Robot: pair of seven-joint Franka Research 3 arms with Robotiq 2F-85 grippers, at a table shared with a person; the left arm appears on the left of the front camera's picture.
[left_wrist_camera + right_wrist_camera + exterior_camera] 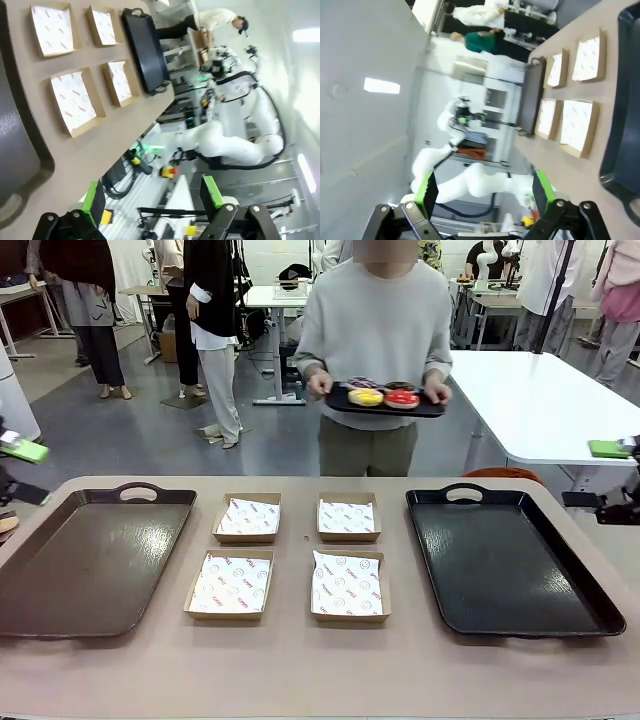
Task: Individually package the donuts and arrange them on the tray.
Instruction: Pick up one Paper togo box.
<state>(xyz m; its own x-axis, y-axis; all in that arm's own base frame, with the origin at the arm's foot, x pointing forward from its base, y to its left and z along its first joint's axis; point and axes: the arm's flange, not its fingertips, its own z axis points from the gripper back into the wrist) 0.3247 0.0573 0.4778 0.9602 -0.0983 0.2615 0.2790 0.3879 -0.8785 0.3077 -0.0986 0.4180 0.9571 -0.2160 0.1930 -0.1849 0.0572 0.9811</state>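
a person (372, 330) beyond the beige table (300, 665) holds a small black serving tray (432, 410) carrying the four ring donuts (383, 394), yellow-glazed and glossy red nearest. four shallow brown cardboard boxes (345, 585) lined with white paper sit between a large brown tray (90, 560) and a large black tray (510, 560). the left gripper (151, 192) and right gripper (485, 189) have fingers spread wide, holding nothing.

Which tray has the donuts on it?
The small black tray the person holds; the large brown tray and large black tray lie on the table.
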